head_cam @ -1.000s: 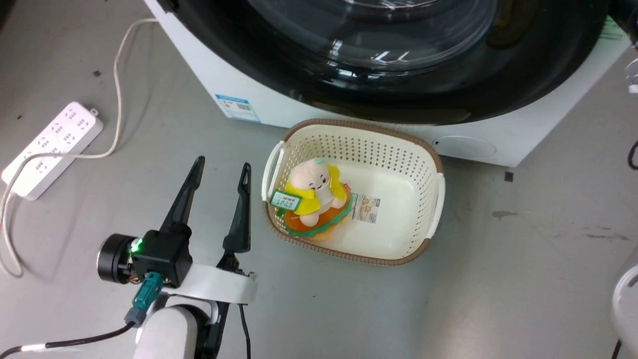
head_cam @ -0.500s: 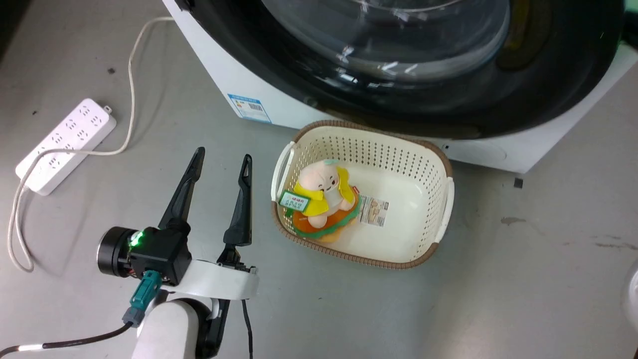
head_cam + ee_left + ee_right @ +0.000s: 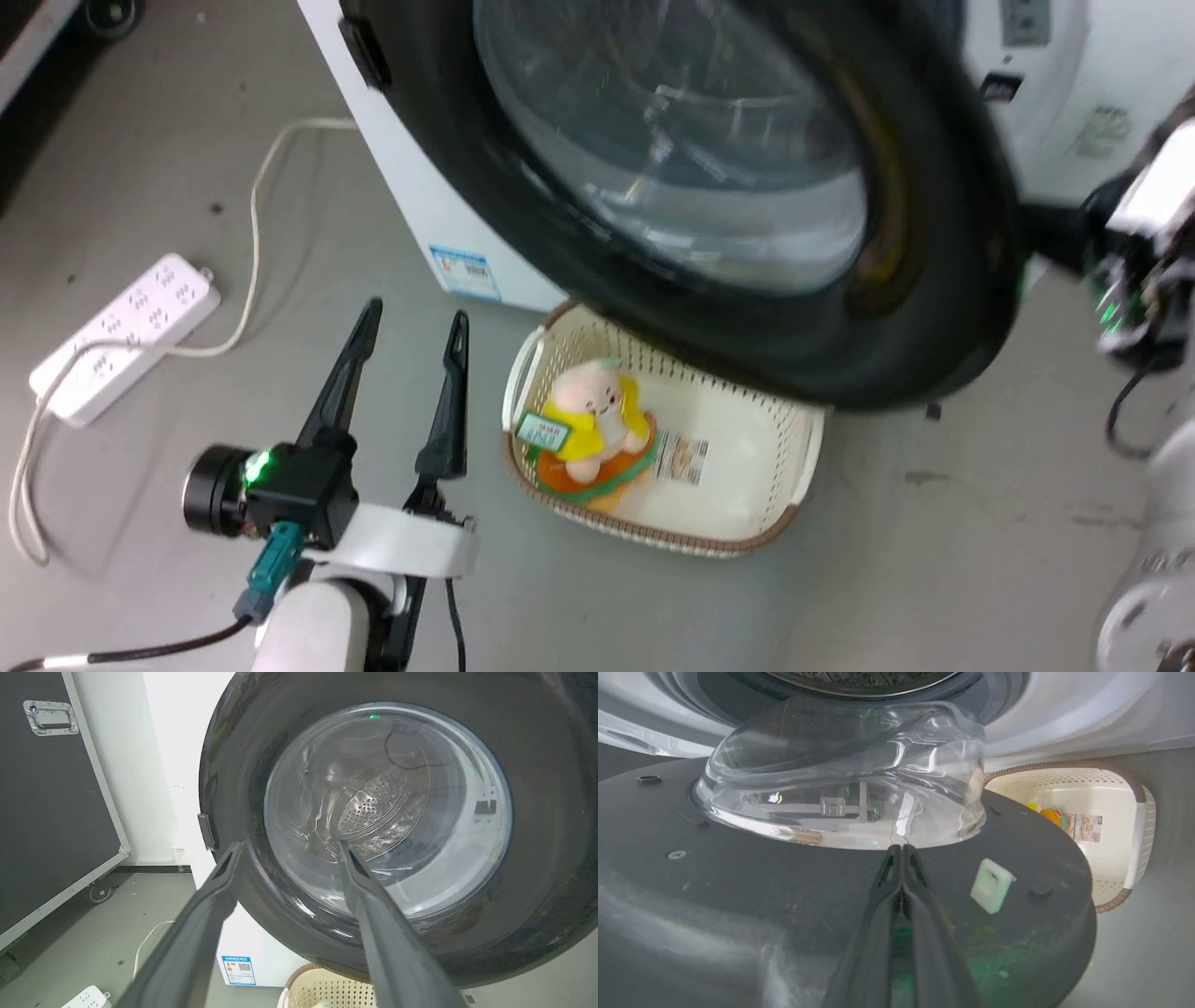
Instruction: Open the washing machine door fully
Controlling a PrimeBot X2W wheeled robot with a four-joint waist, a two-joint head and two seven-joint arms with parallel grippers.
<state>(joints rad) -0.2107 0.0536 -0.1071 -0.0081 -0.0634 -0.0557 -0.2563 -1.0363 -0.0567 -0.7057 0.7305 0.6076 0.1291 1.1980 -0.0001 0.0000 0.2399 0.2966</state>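
Against the head view of a second ago, where the large round glossy black washing machine door [image 3: 943,280] lay nearly flush with the big white front-loading washing machine [image 3: 429,196], the door has swung outward on its left-side hinge; its free edge now stands clear of the cabinet and hangs over the cream perforated plastic basket [image 3: 810,448] on the grey floor [image 3: 934,560]; the camera has also shifted, so part of the change is only framing. I judge the door partly open, with more arc needed before it is fully open. The right hand [image 3: 901,851] has its two dark fingers pressed together on nothing, the tips seemingly bearing on the door's matt, dusty inner face just below the bulging clear glass bowl [image 3: 840,765], near a pale green square latch block [image 3: 991,885]. The left hand [image 3: 416,311] hovers with its fingers spread wide and empty, just left of the basket. The door's outer rim is smooth and reflective, likely slippery; the bowl is thick, rounded and hard.
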